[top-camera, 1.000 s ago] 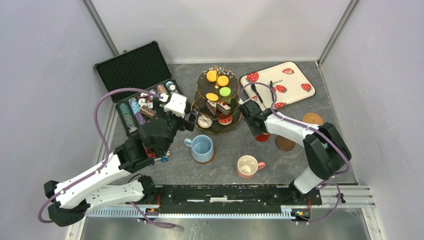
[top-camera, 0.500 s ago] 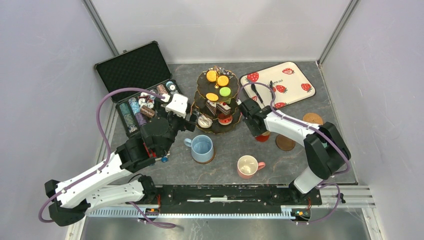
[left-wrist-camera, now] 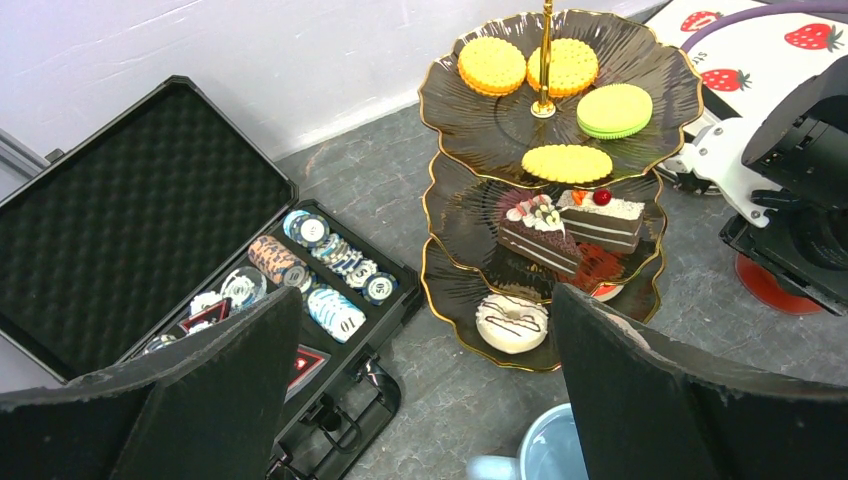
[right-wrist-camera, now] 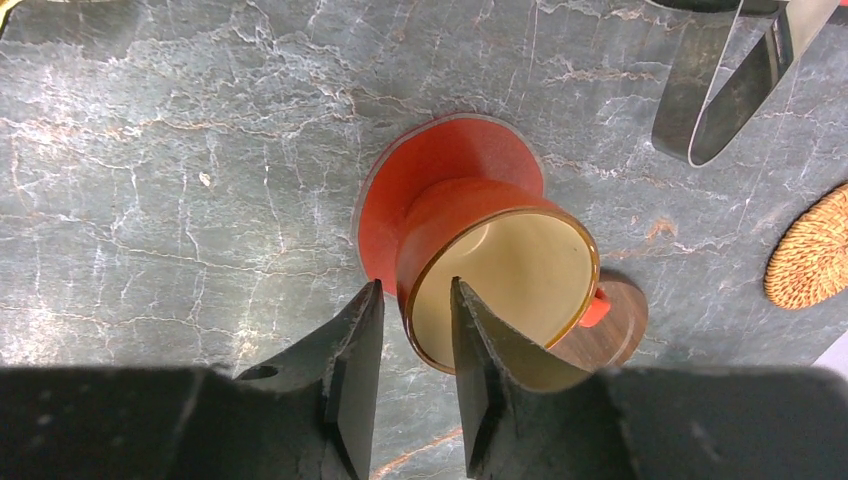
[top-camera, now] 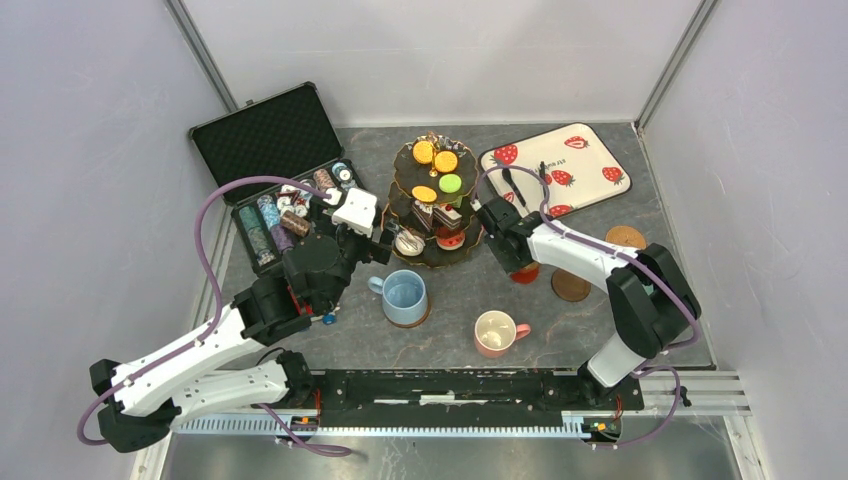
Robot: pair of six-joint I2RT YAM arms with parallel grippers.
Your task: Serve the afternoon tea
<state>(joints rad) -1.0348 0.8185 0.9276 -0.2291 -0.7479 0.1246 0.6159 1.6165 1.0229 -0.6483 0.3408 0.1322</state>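
Observation:
The dark three-tier gold-rimmed stand [top-camera: 432,200] holds macarons on top, cake slices in the middle and a white donut [left-wrist-camera: 511,322] at the bottom. A small orange-red mug [right-wrist-camera: 500,270] stands on a red coaster [right-wrist-camera: 430,170]. My right gripper [right-wrist-camera: 416,287] straddles its near rim, one finger inside and one outside, with a slit of table showing between the outer finger and the wall. My left gripper [left-wrist-camera: 422,300] is wide open and empty, above the table between the poker case and the stand. The blue mug [top-camera: 405,296] and the pink mug [top-camera: 495,332] stand in front. A bit of a green mug shows under my right arm.
The open black poker-chip case [top-camera: 280,180] lies at the left. A strawberry tray [top-camera: 560,165] is at the back right. Metal tongs [right-wrist-camera: 720,100], a woven coaster [top-camera: 626,238] and a wooden coaster [top-camera: 571,286] lie near the right gripper.
My right gripper has shifted slightly towards the stand and back, over the small mug. The left arm has barely moved.

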